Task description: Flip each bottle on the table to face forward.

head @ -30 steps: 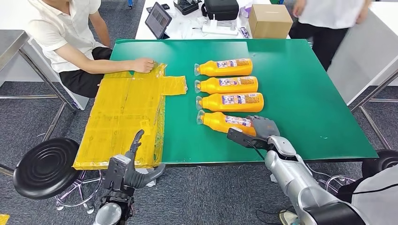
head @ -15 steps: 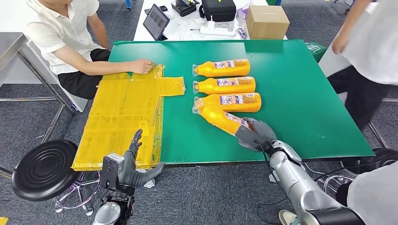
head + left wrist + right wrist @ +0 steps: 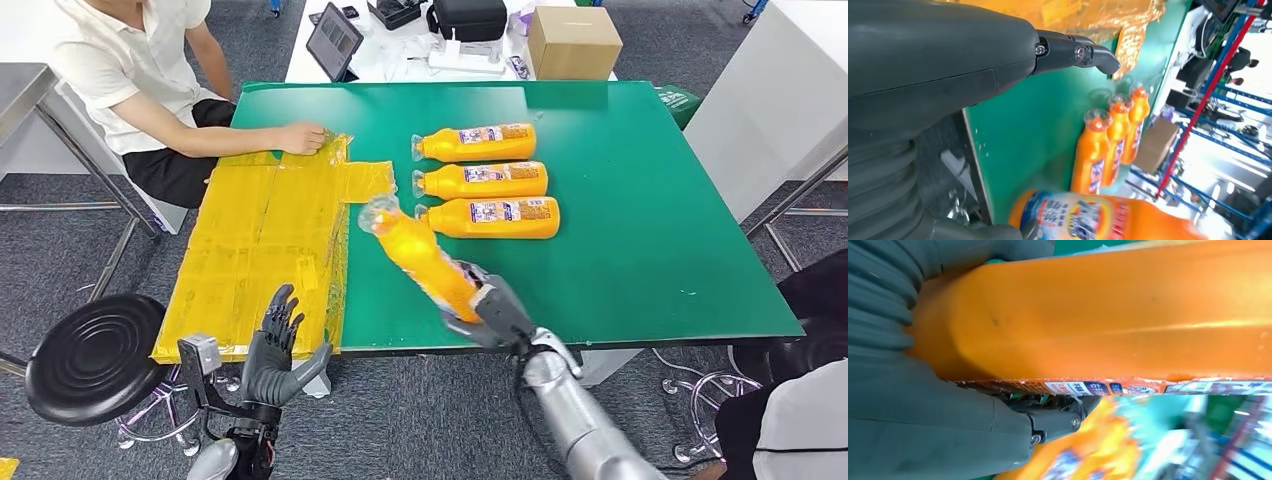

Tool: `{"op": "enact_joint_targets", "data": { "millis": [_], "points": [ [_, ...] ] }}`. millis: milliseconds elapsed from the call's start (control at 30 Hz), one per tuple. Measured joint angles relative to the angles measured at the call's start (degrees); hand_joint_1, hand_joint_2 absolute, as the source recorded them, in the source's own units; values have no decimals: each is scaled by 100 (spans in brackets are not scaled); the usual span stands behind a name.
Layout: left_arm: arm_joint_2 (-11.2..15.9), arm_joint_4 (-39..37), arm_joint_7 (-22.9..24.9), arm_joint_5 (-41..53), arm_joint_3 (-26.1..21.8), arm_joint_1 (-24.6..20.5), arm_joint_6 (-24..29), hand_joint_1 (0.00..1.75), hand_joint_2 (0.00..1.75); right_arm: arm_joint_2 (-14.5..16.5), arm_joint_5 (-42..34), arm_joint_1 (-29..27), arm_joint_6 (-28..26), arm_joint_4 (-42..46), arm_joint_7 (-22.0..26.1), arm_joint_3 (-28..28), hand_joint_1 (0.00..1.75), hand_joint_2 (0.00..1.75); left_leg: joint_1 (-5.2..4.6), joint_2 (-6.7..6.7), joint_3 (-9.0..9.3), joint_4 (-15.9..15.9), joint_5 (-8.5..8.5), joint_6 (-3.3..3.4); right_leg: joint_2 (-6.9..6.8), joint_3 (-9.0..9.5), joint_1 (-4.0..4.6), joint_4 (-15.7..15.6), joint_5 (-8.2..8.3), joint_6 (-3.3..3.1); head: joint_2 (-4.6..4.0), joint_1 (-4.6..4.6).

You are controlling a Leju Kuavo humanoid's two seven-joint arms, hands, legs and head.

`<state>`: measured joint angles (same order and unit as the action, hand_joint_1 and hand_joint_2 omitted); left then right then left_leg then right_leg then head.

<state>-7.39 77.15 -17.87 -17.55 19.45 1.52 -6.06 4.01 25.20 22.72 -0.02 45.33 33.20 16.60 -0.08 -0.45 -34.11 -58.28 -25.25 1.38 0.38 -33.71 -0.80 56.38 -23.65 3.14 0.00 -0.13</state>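
Observation:
My right hand grips an orange bottle by its base and holds it lifted off the green table, tilted with its clear cap toward the yellow sheet. The right wrist view shows the bottle pressed close against that hand. Three more orange bottles lie side by side on the table: the far one, the middle one and the near one, labels up, caps pointing left. My left hand hovers open above the table's front edge. The left wrist view shows the lifted bottle.
A crinkled yellow plastic sheet covers the table's left part, and a seated person's hand rests on its far edge. A black round stool stands at lower left. A cardboard box and a tablet sit on the white table behind.
My right hand has lifted the nearest bottle off the table and swung it left toward me. The left hand turned in place and stayed open. A standing person at the right has left.

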Motion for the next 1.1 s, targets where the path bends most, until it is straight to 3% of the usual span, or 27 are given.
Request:
{"op": "enact_joint_targets", "data": {
  "millis": [233,533,1100],
  "points": [
    [2,-139,99,-188,217,-267,-290,0,175,372,-370,-201,-150,304,44,751,175,175,-2,-4,-23,0,0,0,-3,-17,-2,-1,0,0,0,2],
    [1,-345,242,-602,506,-513,-361,0,175,667,-129,-60,-298,195,61,1517,175,175,-1,-3,-26,0,0,0,-3,-25,-1,-2,0,0,0,0],
    [-10,-301,-26,-624,709,-615,-444,0,175,800,-60,318,-426,-392,-134,2139,175,175,-2,-2,-29,0,0,0,-3,-27,-1,-2,0,0,0,1]
  ]
}}
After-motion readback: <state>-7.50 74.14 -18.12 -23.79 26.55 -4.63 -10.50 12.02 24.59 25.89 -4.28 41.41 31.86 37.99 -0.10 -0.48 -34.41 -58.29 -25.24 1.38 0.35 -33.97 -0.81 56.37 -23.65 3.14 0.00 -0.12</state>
